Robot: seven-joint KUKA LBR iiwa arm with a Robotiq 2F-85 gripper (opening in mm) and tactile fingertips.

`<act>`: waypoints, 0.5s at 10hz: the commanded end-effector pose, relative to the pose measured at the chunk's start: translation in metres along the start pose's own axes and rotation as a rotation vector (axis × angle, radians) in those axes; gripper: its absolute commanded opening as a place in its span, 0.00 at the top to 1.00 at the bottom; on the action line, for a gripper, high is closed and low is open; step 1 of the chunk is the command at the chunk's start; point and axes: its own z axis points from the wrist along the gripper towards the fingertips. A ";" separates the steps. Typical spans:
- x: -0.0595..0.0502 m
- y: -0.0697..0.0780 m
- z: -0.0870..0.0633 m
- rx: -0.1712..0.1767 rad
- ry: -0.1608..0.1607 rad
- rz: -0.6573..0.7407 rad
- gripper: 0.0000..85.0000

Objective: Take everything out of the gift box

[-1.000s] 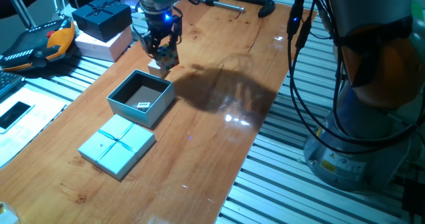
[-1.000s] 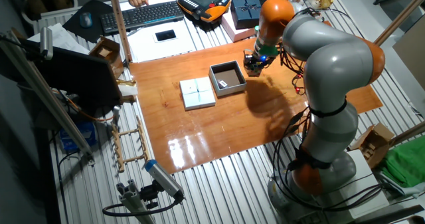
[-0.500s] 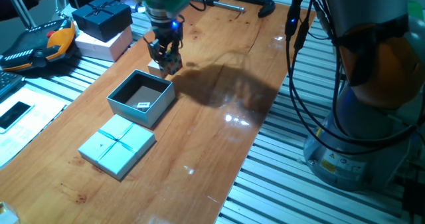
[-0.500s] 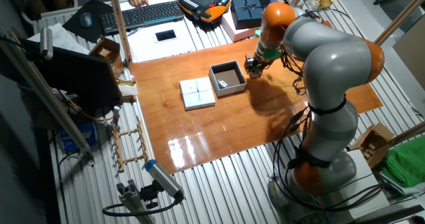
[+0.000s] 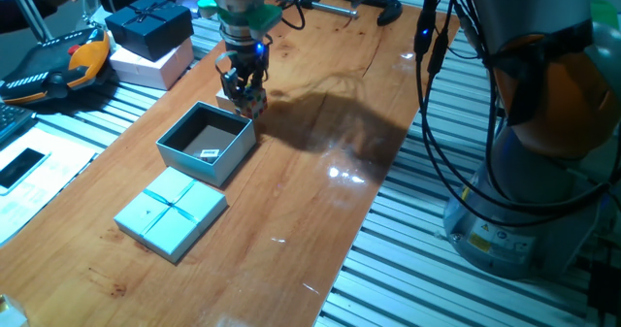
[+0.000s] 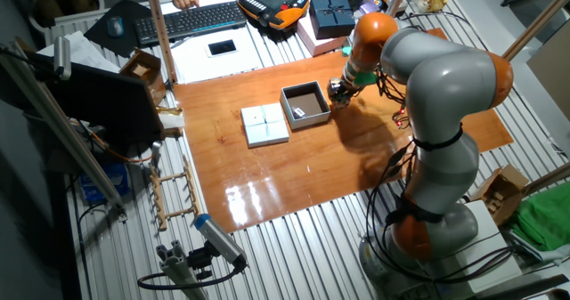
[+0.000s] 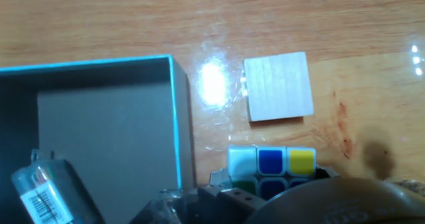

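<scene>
- tool (image 5: 245, 96) low over the surface (image 5: 320, 191), just off the gift box's far corner; it holds the puzzle cube (image 7: 272, 171) – cube sits right at the fingers in the hand view, white, blue and yellow stickers showing. Finger gap itself not readable, so exact closure unclear; the grip reads from the cube's place against the tool.
- cube is held clear of the surface.
- tan block (image 7: 277, 86) lies flat on the wood just ahead of the tool, apart from the cube and outside the box.
- gift box (image 5: 206, 143) right beside the tool, open, upright, pale blue walls, brownish floor. In the hand view its near wall (image 7: 180, 117) runs just to one side of the cube.
- one small item (image 5: 209, 153) in the box: clear and whitish with a barcode label, lying on the floor toward the side away from the tool. In the hand view it sits at the lower corner of the frame (image 7: 50, 187).
- lid (image 5: 171, 212) flat on the surface beyond the box from the tool, ribbon cross up, close to the box but not touching.
- further off, past the surface edge: dark navy box (image 5: 148, 24) stacked on a pinkish-white box (image 5: 152, 65).
- farthest: orange-and-black pendant (image 5: 60, 65), keyboard (image 6: 189, 20).
</scene>
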 end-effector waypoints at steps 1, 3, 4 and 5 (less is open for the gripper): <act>0.000 0.000 0.003 -0.002 -0.004 -0.007 0.99; 0.001 0.002 0.006 0.007 -0.006 -0.037 0.99; 0.001 0.002 0.007 0.012 -0.006 -0.043 0.99; 0.001 0.002 0.007 0.012 -0.006 -0.046 0.99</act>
